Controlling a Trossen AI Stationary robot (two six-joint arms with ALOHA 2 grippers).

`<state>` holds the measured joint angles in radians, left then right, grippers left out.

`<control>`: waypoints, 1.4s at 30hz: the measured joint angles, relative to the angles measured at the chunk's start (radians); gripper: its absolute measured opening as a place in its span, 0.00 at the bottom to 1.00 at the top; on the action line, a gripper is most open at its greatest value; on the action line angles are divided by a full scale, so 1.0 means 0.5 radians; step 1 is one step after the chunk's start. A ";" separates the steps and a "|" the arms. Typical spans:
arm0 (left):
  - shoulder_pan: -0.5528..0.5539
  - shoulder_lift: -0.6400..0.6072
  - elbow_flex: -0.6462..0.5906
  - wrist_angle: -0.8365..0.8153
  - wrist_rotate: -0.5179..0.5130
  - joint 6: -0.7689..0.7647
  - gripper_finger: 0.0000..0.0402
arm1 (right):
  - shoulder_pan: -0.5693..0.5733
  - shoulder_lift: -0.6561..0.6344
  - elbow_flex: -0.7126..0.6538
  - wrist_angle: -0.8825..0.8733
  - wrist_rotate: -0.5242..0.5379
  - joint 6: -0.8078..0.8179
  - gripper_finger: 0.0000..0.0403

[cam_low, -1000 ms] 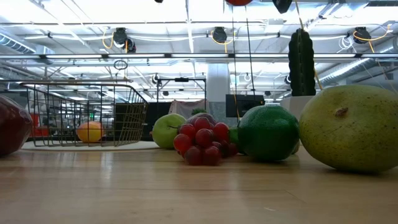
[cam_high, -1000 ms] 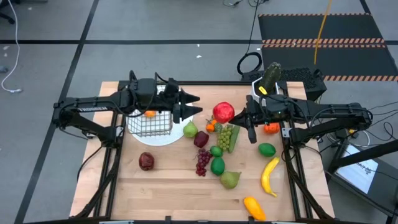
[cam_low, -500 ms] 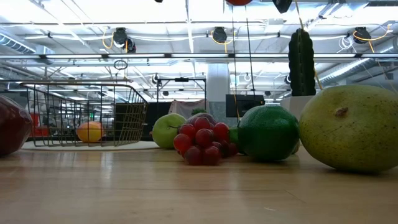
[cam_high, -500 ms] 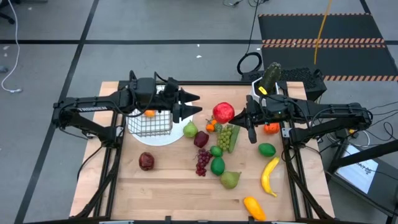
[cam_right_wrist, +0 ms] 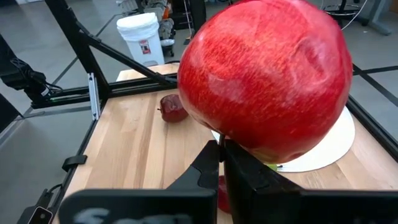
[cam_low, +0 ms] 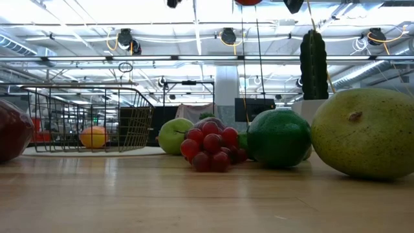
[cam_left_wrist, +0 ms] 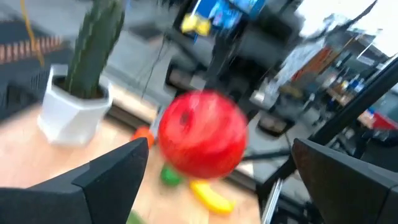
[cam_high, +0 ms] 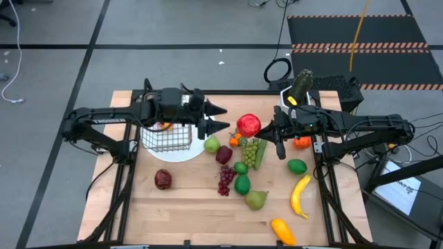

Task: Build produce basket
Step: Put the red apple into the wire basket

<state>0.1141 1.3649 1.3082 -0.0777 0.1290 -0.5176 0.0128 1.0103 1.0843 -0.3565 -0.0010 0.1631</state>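
While the red apple point(cam_high: 248, 125) hangs mid-frame in the high view, pinched by its stem in the right gripper point(cam_high: 266, 128), whose fingers are pressed together, the basket point(cam_high: 167, 136) sits to its left on the white plate point(cam_high: 196, 151). The left gripper point(cam_high: 216, 118), fingers spread wide and empty, hovers just left of the apple, nearer the basket.

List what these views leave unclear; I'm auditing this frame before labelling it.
High view: left arm covers part of the basket.
Low view: top edge cuts off the red apple.
Right wrist view: the apple hides where the right gripper grips it.
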 joint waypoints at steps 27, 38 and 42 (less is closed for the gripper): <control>0.246 0.352 0.002 0.467 0.587 -0.949 0.99 | 0.005 0.000 0.000 -0.026 -0.007 -0.294 0.01; 0.250 0.466 0.002 0.562 0.704 -1.084 0.99 | 0.005 0.000 -0.001 -0.076 -0.002 -0.293 0.01; 0.243 0.499 0.002 0.660 0.739 -1.118 0.99 | 0.003 -0.001 -0.001 -0.092 -0.001 -0.291 0.00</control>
<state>0.2354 1.6145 1.3092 0.2523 0.4986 -1.0765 0.0143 1.0100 1.0840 -0.4023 -0.0013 0.0174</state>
